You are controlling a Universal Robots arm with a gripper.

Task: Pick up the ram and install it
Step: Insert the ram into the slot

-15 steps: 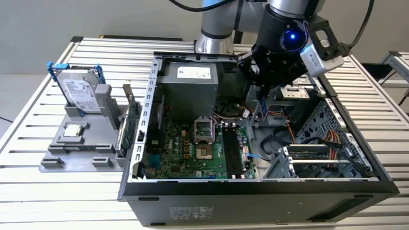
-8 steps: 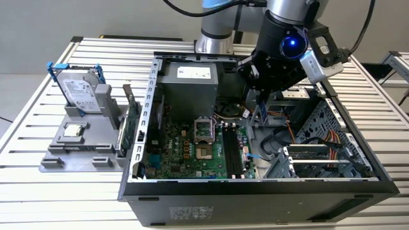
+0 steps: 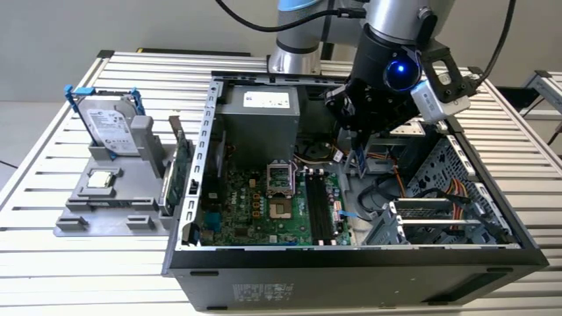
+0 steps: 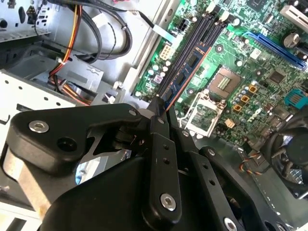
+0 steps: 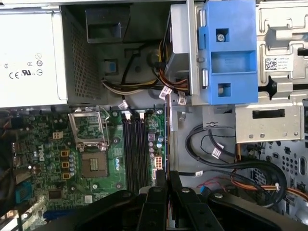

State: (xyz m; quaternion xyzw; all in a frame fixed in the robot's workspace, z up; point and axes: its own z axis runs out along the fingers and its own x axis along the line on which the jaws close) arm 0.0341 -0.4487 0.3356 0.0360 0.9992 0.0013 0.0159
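Currently the ram (image 4: 188, 65) is held in the gripper (image 4: 159, 108). The jaws are closed tight on its near end, and the rest of the stick projects past the fingertips. In the exterior view it is seen hanging below the gripper inside the open case (image 3: 351, 270), above board level. It sits toward the exterior view's right of the memory slots (image 3: 318, 210), near them but not seated.

Handling, as judged:
- **Weight and stiffness:** the stick is expected to be light, thin and stiff, but brittle under twist or side load.
- **Surfaces to avoid:** the chips and the gold contact edge are best left untouched.
- **Where to hold:** a pinch across the flat faces near one end, as here, looks workable. Slip is likely if the stick is pushed hard along the faces.

The slots are set on the motherboard (image 3: 255, 204), just beside the CPU socket (image 5: 94, 166). Loose cables (image 5: 226, 159) and a blue drive bracket (image 5: 226, 48) are crowded in on the other side, so room is judged tight.

The case is laid on a slatted metal table (image 3: 52, 276). A grey fixture (image 3: 97, 210) carrying a hard drive (image 3: 112, 128) and a green card (image 3: 180, 174) is parked just outside the case, at the exterior view's left.
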